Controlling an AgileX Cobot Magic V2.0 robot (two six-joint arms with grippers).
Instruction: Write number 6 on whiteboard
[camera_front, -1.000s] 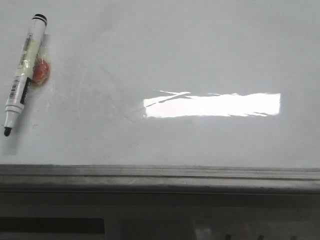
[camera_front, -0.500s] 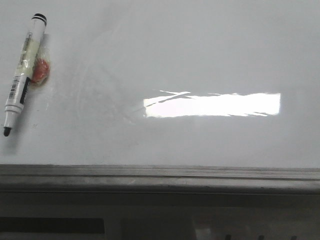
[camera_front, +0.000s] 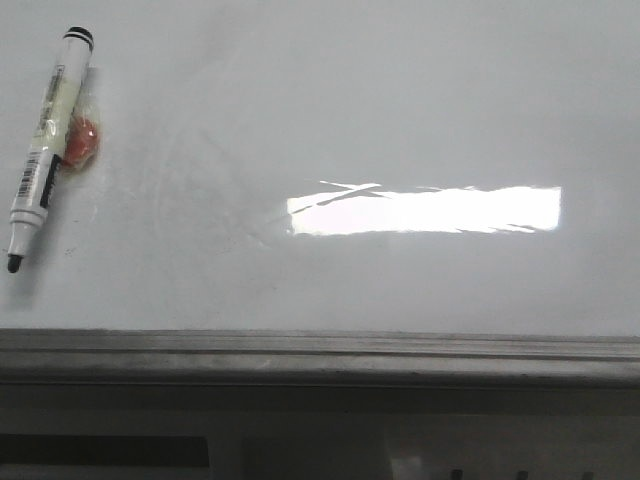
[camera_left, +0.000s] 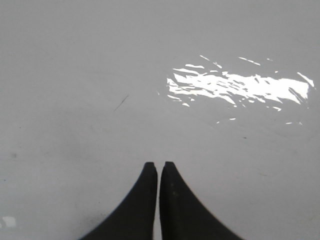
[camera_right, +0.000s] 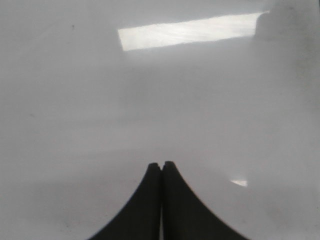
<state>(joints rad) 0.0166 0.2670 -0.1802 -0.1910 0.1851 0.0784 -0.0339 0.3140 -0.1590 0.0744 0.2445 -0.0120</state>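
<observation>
Whiteboard (camera_front: 400, 120) bare; left gripper (camera_left: 159, 166) and right gripper (camera_right: 161, 165) above it, both jaws together, holding nothing.

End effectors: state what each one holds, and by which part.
Nothing is held. The left end effector and right end effector are both shut on nothing above the whiteboard. The marker lies on the board, ungrasped.

You see the whiteboard (camera_front: 420, 110) lying flat. It is big, white and shiny, with faint smudges. A bright long patch of light shines on it, right of the middle. A grey metal rail runs along its near edge. The board has no drawn 6 on it yet.
</observation>
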